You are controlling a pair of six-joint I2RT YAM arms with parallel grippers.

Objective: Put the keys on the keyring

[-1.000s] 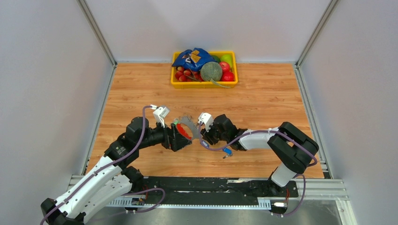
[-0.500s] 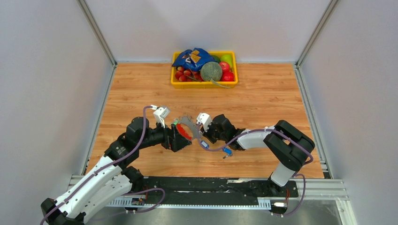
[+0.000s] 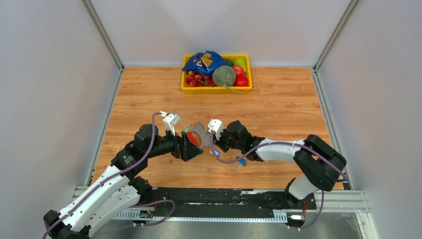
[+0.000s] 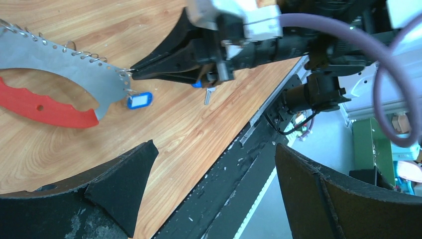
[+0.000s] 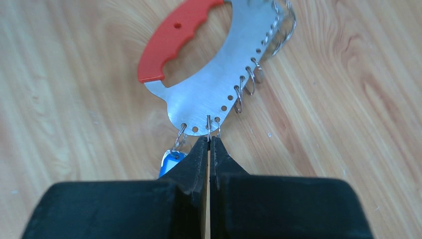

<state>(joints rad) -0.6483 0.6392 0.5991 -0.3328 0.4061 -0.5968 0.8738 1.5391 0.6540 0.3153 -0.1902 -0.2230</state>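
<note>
Closed since earlier: right claw [image 5: 209,142], pinching wire ring [image 5: 208,124] on keyring [image 5: 209,84] | left claw [image 4: 214,149] released | keyring likely stiff, light, rings slippery; steady by red handle [image 5: 174,37]

A lab test cell: white panels [image 3: 50,74], aluminium frame [image 3: 102,32], wooden tabletop [image 3: 278,109].

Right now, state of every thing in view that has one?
keyring: tilted, one end off table
right gripper: shut on one keyring edge ring
left gripper: open, empty
first blue key: hooked on end ring
second blue key: loose on table
yellow tray: full
</note>
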